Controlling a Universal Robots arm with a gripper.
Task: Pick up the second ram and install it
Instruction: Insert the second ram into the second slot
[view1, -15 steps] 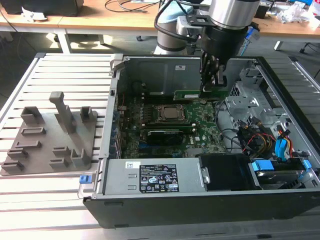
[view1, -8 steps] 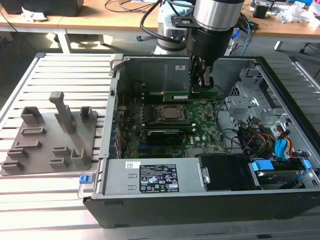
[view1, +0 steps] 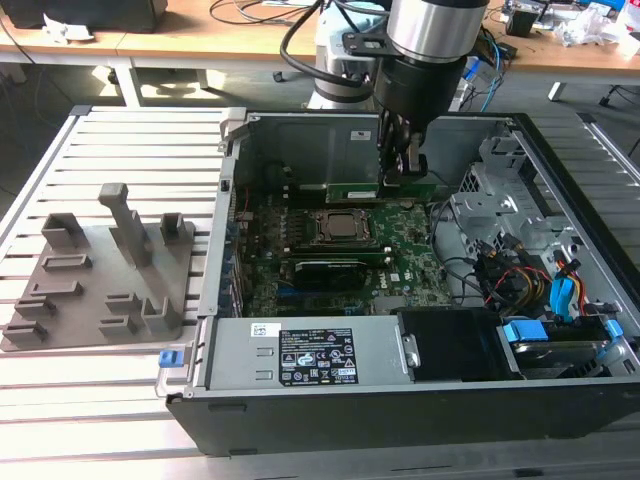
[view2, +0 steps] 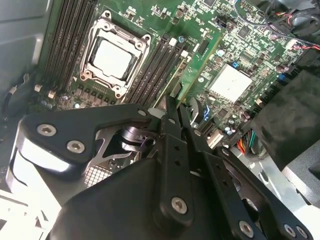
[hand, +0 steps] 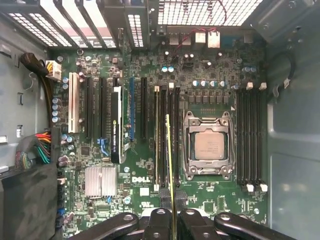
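Alignment is what this step turns on: the end effector is clamped on the second ram, holding the thin green stick edge-on above the motherboard inside the open computer case. In the first wrist view the stick runs along the row of memory slots just at nine o'clock of the CPU socket, and appears to hang over one of them rather than sit in it; whether its lower edge touches the slot cannot be told. In the exterior view the stick sits at twelve o'clock of the socket, level under the arm. Doing this well probably means keeping the stick parallel to the slot and upright, matching the notch, and pressing straight down evenly, since a tilt could jam one end or stress the board. The grey holder block rests on the table well apart.
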